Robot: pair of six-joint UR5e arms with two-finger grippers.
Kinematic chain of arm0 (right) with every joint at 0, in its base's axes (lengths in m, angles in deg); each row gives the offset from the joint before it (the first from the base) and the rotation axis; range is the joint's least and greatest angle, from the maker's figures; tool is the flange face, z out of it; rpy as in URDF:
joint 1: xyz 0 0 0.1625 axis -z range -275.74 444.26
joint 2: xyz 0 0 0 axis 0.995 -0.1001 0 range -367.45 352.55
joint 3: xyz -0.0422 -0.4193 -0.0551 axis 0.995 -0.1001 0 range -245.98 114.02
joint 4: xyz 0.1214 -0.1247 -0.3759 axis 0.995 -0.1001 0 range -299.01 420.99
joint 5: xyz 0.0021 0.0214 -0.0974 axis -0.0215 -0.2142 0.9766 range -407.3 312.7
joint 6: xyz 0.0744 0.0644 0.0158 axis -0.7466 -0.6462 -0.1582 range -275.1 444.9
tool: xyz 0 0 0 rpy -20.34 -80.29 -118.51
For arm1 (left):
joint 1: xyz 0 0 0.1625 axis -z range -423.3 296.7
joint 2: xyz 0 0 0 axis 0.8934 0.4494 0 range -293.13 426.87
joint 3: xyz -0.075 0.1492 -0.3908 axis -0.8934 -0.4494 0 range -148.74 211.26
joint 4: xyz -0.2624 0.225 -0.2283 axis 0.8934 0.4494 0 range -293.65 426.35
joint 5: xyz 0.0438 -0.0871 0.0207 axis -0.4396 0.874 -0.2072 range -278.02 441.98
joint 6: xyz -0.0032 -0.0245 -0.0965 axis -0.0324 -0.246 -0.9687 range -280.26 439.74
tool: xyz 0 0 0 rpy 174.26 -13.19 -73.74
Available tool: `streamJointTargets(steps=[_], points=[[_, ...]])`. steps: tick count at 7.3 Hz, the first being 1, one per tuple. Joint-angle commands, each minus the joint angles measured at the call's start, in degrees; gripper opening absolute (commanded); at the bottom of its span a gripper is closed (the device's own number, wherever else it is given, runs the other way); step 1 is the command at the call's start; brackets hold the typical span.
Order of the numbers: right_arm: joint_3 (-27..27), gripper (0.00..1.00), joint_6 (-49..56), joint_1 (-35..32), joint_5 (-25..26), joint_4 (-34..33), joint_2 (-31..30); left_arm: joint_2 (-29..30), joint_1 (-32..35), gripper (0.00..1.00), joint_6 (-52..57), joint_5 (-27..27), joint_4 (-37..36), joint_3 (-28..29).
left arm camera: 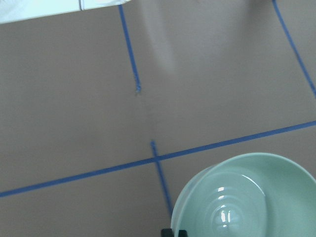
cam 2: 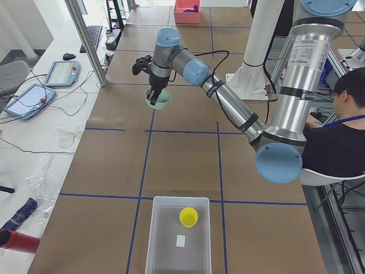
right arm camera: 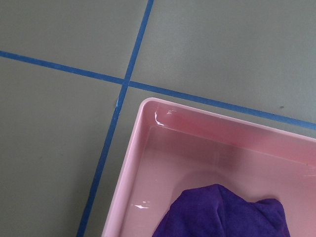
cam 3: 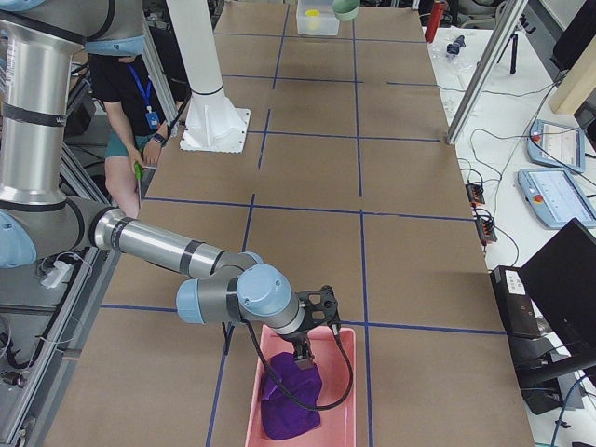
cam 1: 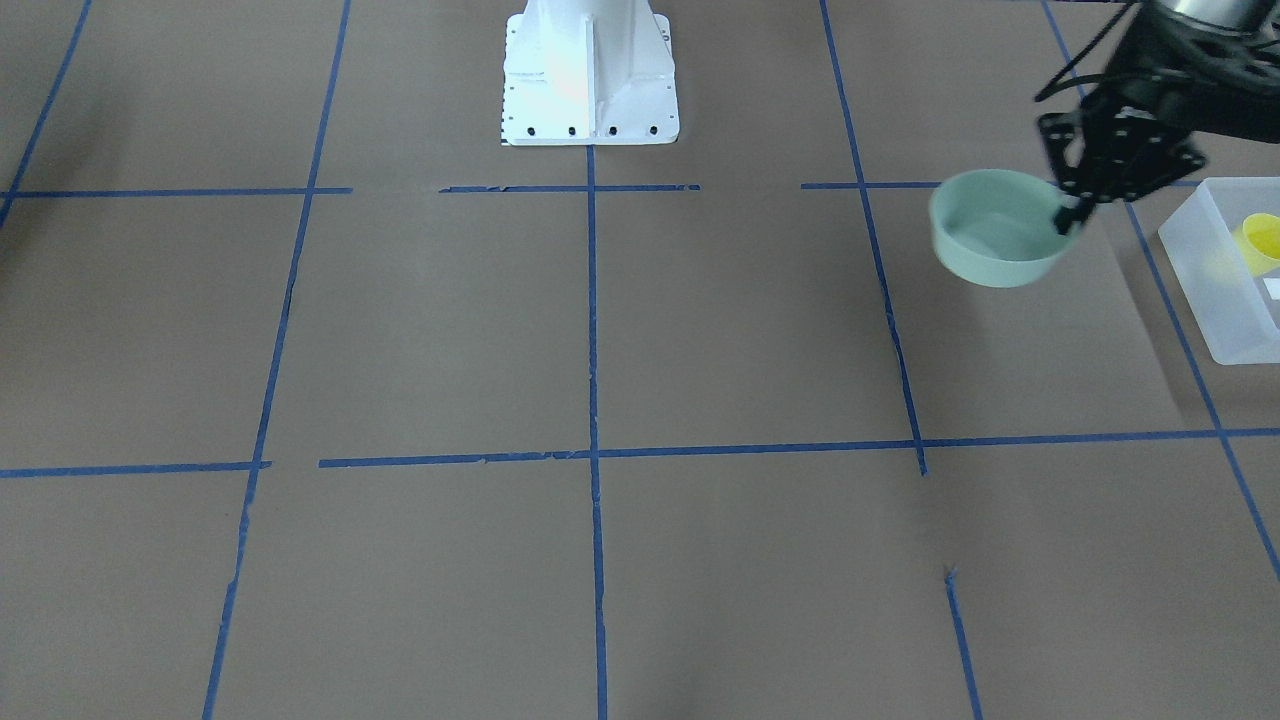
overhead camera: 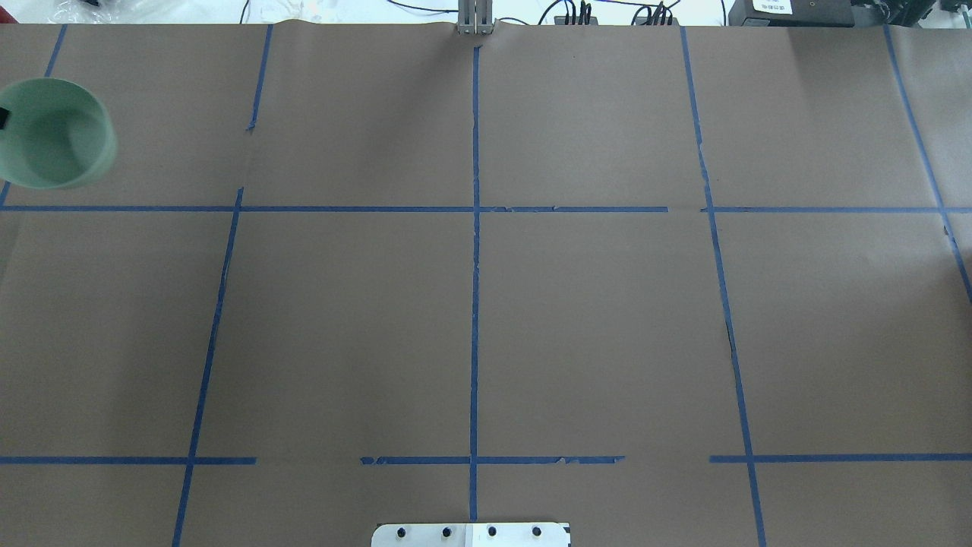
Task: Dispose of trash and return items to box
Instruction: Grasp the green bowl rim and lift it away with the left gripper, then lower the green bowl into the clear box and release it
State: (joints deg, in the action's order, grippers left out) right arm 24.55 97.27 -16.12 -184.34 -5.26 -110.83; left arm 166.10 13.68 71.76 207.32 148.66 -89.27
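- Front-facing view: one mint-green bowl [cam 1: 1000, 235] hangs tilted above the surface [cam 1: 600, 330]. The left tool [cam 1: 1072, 212] is clamped on its right rim. Just to the right sits one frosted box [cam 1: 1215, 290] holding one yellow cup [cam 1: 1260, 240].
- Overhead view: the one bowl shows at the far left edge, with a black bit of the tool on its left rim.
- Left-end view: the cup lies in the near box beside one small white label [cam 2: 181, 240]. The bowl is far off, well apart from the box.
- Right-end view: the right tool [cam 3: 304, 354] hangs over one pink tray [cam 3: 340, 400] holding one purple cloth [cam 3: 291, 400]. I cannot tell whether its fingers are apart or together.
- Left wrist view: one bowl at lower right, above the taped surface.
- Right wrist view: a corner of the tray, with the cloth inside.
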Motion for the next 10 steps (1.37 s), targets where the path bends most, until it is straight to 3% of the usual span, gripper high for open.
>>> streamJointTargets(steps=[1, 3, 4, 5, 7, 9, 10], points=[[0.1, 1.00, -0.2, 0.0, -0.1, -0.1, 0.0, -2.6, 15.4, 0.00, 30.8, 1.0, -0.1, 13.5], [0.3, 1.00, -0.4, 0.8, -0.1, -0.1, 0.0, -6.6, 23.5, 0.00, 45.4, 1.0, 3.7, 23.0], [0.6, 1.00, -0.6, 1.1, -0.1, -0.1, 0.2, -11.9, 23.9, 0.00, 45.2, 1.1, 13.1, 25.5], [0.7, 1.00, -0.7, 1.5, -0.1, -0.1, 0.3, -16.2, 24.0, 0.00, 44.8, 1.2, 24.5, 31.6], [0.7, 1.00, -0.8, 2.0, -0.2, 0.0, 0.5, -20.0, 23.9, 0.00, 40.4, 1.2, 43.4, 43.6], [0.7, 1.00, -0.5, 2.3, -0.1, 0.1, 0.5, -21.0, 23.8, 0.00, 35.8, 1.6, 50.8, 48.4], [0.6, 1.00, -0.6, 2.4, -0.1, 0.0, 0.5, -20.9, 23.7, 0.21, 35.8, 2.7, 51.0, 48.9]])
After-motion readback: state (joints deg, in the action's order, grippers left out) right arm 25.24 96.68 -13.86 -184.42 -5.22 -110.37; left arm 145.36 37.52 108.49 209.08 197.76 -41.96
